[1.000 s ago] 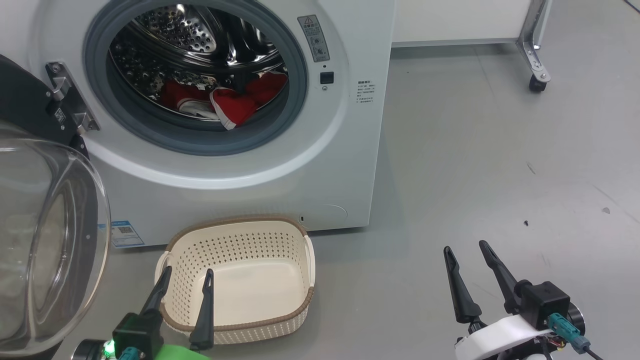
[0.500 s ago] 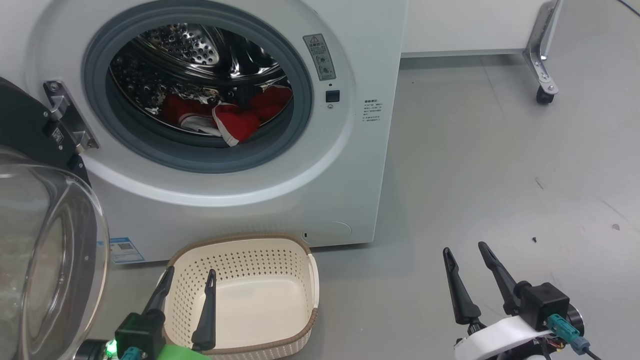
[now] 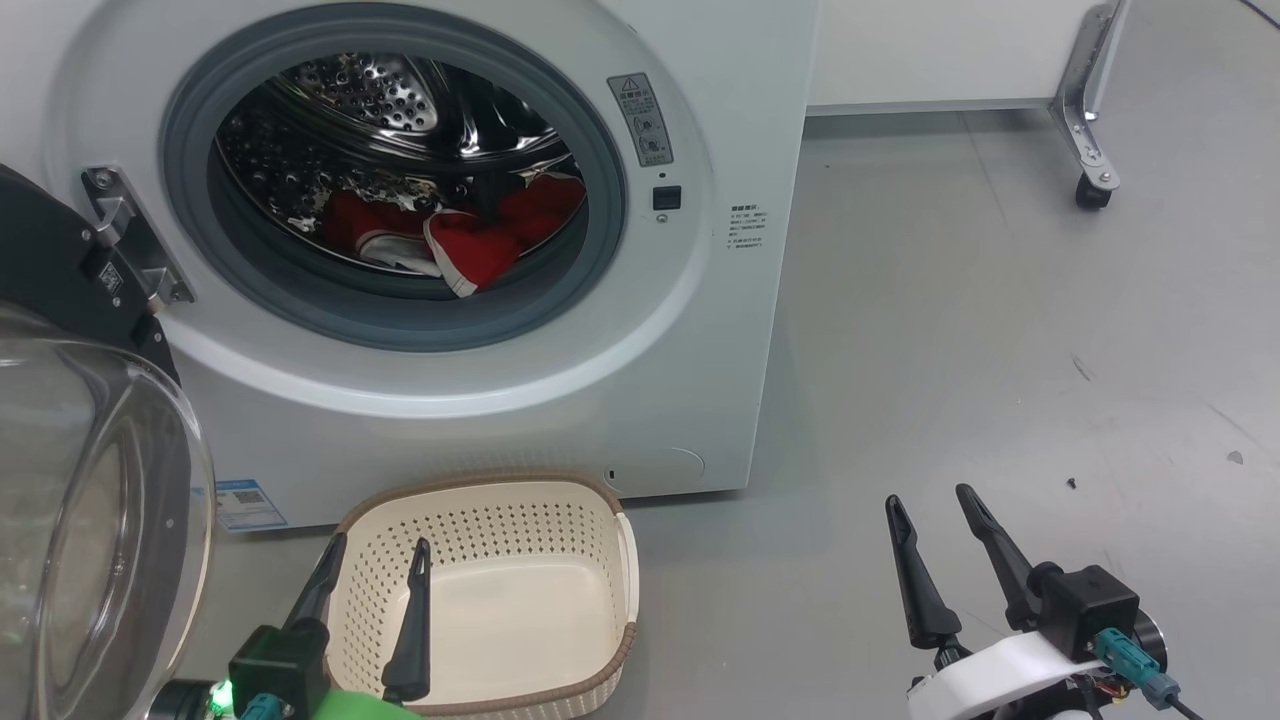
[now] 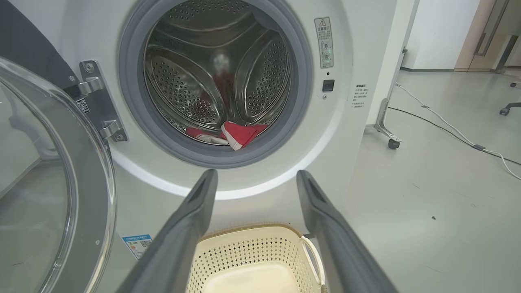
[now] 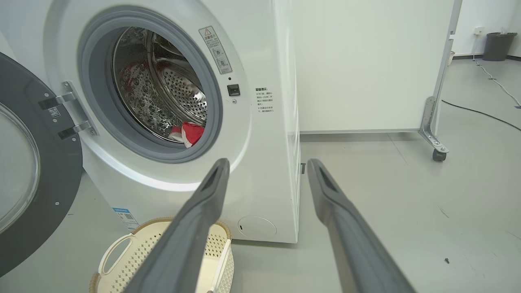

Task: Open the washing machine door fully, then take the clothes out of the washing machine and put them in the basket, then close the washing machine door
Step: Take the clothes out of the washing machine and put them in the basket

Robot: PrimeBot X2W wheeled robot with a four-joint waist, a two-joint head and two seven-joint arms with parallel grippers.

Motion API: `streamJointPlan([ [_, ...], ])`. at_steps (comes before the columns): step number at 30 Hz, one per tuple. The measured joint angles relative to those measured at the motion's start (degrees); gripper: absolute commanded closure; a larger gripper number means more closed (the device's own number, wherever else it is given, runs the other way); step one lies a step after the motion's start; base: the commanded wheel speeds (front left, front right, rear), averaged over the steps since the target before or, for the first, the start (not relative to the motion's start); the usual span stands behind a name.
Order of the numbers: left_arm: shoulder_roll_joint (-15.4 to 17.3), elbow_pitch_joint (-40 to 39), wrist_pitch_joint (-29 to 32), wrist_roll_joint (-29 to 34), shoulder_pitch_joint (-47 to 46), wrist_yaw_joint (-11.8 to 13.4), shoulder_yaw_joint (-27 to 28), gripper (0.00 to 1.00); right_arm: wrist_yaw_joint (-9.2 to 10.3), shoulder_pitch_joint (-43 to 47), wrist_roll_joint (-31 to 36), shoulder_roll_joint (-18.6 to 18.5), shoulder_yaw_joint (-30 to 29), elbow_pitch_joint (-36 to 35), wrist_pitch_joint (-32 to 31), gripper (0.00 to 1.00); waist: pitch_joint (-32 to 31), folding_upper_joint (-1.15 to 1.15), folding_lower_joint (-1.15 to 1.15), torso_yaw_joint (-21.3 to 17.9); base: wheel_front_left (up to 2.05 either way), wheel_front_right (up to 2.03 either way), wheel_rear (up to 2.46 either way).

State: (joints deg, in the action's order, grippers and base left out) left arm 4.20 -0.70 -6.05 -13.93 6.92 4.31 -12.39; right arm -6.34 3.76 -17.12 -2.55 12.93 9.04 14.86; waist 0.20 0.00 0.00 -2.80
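Note:
The white washing machine (image 3: 700,380) stands with its door (image 3: 90,520) swung wide to the left, glass bowl facing out. Red clothes (image 3: 470,245) with white trim lie at the bottom of the steel drum, also seen in the left wrist view (image 4: 238,134) and right wrist view (image 5: 189,133). The cream basket (image 3: 590,500) sits on the floor in front of the machine and holds nothing. My left gripper (image 3: 378,545) hovers open over the basket's near left side. My right gripper (image 3: 928,500) is open above bare floor to the right.
A white panel on a metal caster leg (image 3: 1085,150) stands behind and right of the machine. Grey floor (image 3: 1000,350) spreads to the right. A cable (image 4: 447,130) runs across the floor beyond the caster. A dark bin (image 5: 498,45) stands far back.
The machine, basket and floor have shifted downward in the head picture, so I have rolled forward a little. Both grippers keep their places, open.

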Motion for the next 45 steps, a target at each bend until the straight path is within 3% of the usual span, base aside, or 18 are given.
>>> streamJointPlan([
  [25,0.03,-1.1,0.01,0.98,0.03,0.44,-0.68,0.0,0.0,-0.03,0.1,0.01,-0.31,-1.47,0.0,0.0,1.47,0.0,0.0,0.26,0.0,0.0,0.0],
  [33,-0.04,-0.52,0.94,0.91,-1.39,-0.66,-2.94,0.0,-0.01,-1.1,1.19,0.01,-0.48,-3.74,0.0,0.0,5.36,0.0,0.0,0.4,0.0,0.0,0.0],
  [45,-0.83,4.12,3.02,-1.19,-13.52,-2.36,-3.96,0.0,-0.05,-5.08,2.23,-0.01,0.33,-5.86,0.0,0.0,14.18,0.0,0.0,-0.56,0.0,0.0,0.0],
])
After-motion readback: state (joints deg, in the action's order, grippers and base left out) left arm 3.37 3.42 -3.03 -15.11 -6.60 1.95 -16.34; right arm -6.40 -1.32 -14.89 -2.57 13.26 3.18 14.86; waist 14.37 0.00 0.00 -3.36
